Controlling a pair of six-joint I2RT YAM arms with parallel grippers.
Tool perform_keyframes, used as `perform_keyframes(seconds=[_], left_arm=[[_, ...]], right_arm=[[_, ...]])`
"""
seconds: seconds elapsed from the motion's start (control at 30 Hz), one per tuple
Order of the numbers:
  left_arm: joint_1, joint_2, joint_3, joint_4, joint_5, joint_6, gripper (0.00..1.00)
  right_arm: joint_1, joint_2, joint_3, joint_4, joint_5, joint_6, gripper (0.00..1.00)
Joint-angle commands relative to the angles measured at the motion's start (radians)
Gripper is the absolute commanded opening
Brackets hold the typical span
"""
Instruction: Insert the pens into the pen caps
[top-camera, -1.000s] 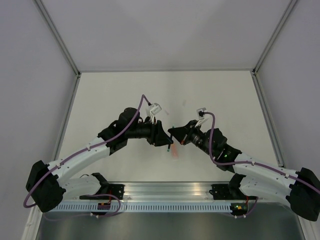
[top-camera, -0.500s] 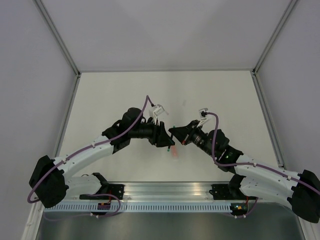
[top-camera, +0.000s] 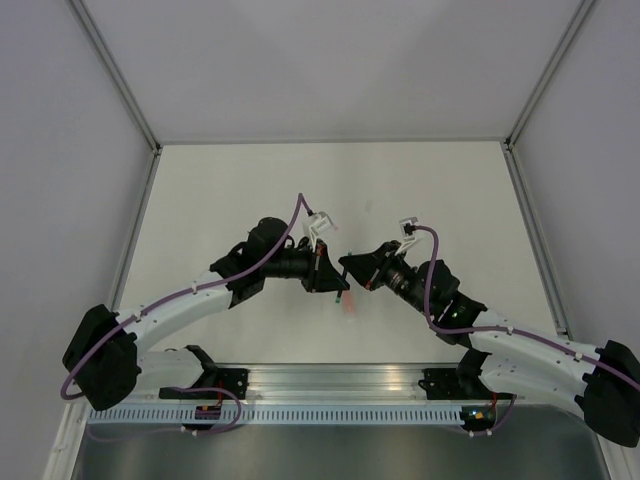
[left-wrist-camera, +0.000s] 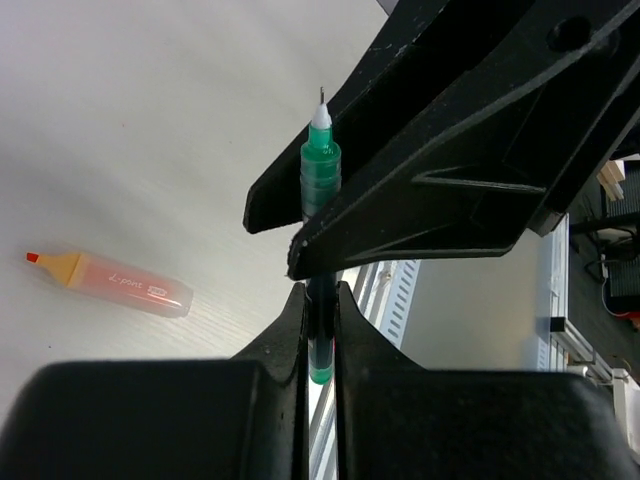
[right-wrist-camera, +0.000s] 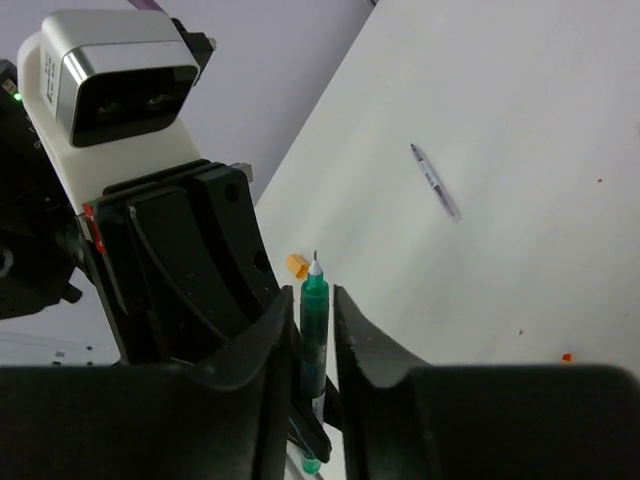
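Observation:
My left gripper (left-wrist-camera: 320, 296) is shut on the rear barrel of the dark pen with green ends (left-wrist-camera: 320, 172), which is held roughly level with its bare tip towards the back of the table. The right gripper (right-wrist-camera: 318, 296) stands open around the same pen (right-wrist-camera: 314, 322), with a small gap on each side. In the top view both grippers meet at mid-table, left (top-camera: 328, 277) and right (top-camera: 350, 268). The pale orange pen (left-wrist-camera: 118, 285) lies uncapped on the table below them, also in the top view (top-camera: 349, 305). An orange-yellow pen cap (right-wrist-camera: 297, 265) lies on the table behind the left gripper.
A thin grey-purple stick (right-wrist-camera: 434, 182) lies alone on the white table (top-camera: 430, 190) farther out. The aluminium rail (top-camera: 340, 385) with the arm bases runs along the near edge. Grey walls enclose the table on three sides.
The left gripper has shut on the green-ended pen. The right gripper, shut on it before, has opened. The left arm has crept slightly right.

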Motion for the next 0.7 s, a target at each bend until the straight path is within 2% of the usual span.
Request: perform_keyframes(seconds=[0.0,0.03,0.1,0.17,0.23,0.3,0.33,0.43,0.53,0.67], left_arm=[[0.003,-0.015,0.0,0.018,-0.024,0.009,0.02],[0.003,-0.018,0.006,0.006,-0.073,0.008,0.02],[0.007,-0.022,0.02,-0.056,-0.145,0.002,0.02],[0.042,-0.01,0.054,-0.113,-0.185,-0.006,0.02],[0.076,0.014,0.081,-0.172,-0.211,-0.024,0.02],[0.125,0.031,0.087,-0.196,-0.243,-0.026,0.02],[0.135,0.043,0.095,-0.227,-0.31,-0.025,0.02],[0.136,0.037,0.084,-0.236,-0.395,0.005,0.02],[0.136,-0.01,0.007,-0.189,-0.436,-0.005,0.02],[0.136,-0.148,-0.119,-0.063,-0.53,-0.015,0.02]], right_arm=[[0.0,-0.019,0.03,-0.014,0.015,-0.009,0.3],[0.0,-0.022,0.041,-0.036,0.038,-0.014,0.38],[0.0,-0.032,0.071,-0.094,0.064,-0.064,0.64],[-0.003,-0.029,0.12,-0.179,0.183,-0.113,0.92],[-0.012,-0.023,0.168,-0.255,0.323,-0.138,0.93],[-0.027,-0.019,0.214,-0.298,0.383,-0.179,0.93],[-0.032,-0.016,0.225,-0.3,0.433,-0.19,0.92],[-0.085,0.054,0.352,-0.381,0.489,-0.176,0.86],[-0.153,0.209,0.519,-0.485,0.538,-0.169,0.82],[-0.251,0.481,0.711,-0.609,0.529,-0.198,0.78]])
